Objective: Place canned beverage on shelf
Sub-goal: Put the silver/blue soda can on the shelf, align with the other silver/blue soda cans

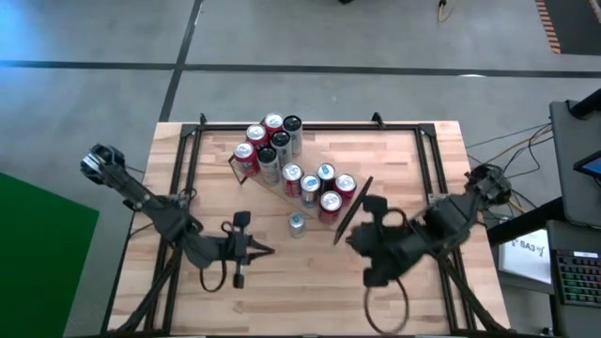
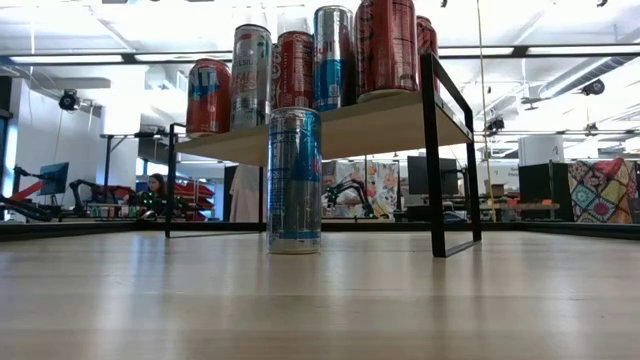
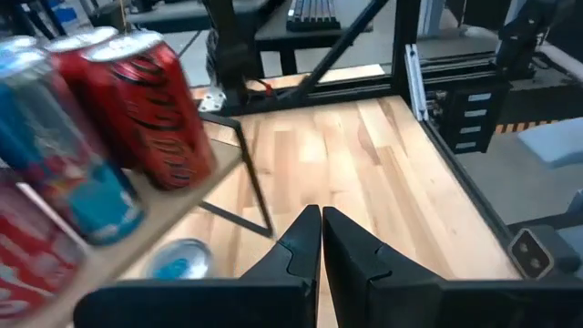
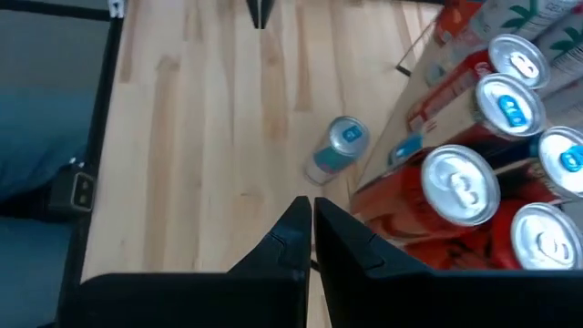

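My left fingers point(image 3: 321, 239) clenched, empty, high over bare wood counter point(image 1: 413, 169). Right fingers point(image 4: 311, 232) clenched too, beside the shelf point(image 2: 380, 120). One blue-silver can point(image 1: 297, 223) stands on the counter before the shelf, cans crowding its plank. Beyond: bright lab, desks, monitors.

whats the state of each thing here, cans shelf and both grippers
lone can: upright on the table in front of the shelf, not held
shelf: standing on the table, loaded with cans
cans on the shelf: upright, in two clusters
left gripper: shut, empty, near the lone can
right gripper: shut, empty, by the shelf's end
table: bears the shelf and the lone can
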### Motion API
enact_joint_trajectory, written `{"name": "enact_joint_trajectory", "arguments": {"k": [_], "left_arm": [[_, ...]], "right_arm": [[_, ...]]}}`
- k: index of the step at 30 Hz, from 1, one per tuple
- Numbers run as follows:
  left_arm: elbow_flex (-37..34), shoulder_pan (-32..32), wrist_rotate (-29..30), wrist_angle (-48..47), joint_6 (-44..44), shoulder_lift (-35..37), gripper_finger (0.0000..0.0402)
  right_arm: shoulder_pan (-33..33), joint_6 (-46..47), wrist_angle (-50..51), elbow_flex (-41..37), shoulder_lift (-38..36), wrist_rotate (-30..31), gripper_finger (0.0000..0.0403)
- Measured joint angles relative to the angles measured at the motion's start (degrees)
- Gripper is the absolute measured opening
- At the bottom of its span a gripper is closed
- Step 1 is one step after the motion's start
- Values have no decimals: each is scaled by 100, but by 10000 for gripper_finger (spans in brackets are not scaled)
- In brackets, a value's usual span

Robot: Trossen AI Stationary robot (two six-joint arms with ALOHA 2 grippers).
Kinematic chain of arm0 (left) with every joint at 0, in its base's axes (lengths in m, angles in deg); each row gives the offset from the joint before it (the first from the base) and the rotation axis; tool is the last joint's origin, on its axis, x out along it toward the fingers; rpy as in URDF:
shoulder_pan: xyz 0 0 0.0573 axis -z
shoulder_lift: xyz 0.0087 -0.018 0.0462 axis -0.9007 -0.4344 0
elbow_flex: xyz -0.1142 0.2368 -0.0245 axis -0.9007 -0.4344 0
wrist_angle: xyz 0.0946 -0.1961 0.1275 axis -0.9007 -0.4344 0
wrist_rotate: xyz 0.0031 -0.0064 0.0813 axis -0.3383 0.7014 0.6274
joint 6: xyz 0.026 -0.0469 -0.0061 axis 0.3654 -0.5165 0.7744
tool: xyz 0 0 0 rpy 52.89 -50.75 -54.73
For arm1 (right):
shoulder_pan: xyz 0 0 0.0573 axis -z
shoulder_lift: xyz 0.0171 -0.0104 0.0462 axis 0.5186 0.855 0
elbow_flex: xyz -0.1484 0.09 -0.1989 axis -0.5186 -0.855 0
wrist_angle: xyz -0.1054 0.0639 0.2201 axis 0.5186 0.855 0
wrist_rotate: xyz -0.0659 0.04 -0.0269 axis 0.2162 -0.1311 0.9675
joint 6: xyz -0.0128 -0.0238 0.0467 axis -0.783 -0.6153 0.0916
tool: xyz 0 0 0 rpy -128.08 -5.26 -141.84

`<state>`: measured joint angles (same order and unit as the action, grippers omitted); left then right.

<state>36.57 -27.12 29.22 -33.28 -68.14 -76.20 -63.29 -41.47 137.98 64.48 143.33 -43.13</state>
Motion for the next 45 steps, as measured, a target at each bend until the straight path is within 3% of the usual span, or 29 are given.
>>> {"name": "enact_joint_trajectory", "arguments": {"k": [6,11,20,25,31,33,38,45], "left_arm": [[2,244,83,641,-173,-665,0],[2,387,87,1147,-178,-1221,0],[-24,483,84,2379,106,-1880,0],[-409,481,88,3171,285,-1987,0],[-955,348,1052,3648,144,-2003,0],[-1052,257,1313,3662,15,-2003,0],[-1207,-71,1329,3673,-203,-2050,0],[-1224,-295,1378,3689,-558,-2428,3]], "right_arm": [[-606,358,-45,-401,-12,581,9],[-1029,615,-147,-950,-61,643,9],[-1460,579,-1706,-2591,-686,750,9],[-1456,384,-2768,-3620,-1280,757,9],[-1458,150,-3733,-4534,-1903,947,9],[-1442,141,-3796,-4713,-2050,1117,9],[-1443,169,-3811,-4938,-2157,1609,9],[-1389,172,-3823,-5012,-2142,1745,9]]}}
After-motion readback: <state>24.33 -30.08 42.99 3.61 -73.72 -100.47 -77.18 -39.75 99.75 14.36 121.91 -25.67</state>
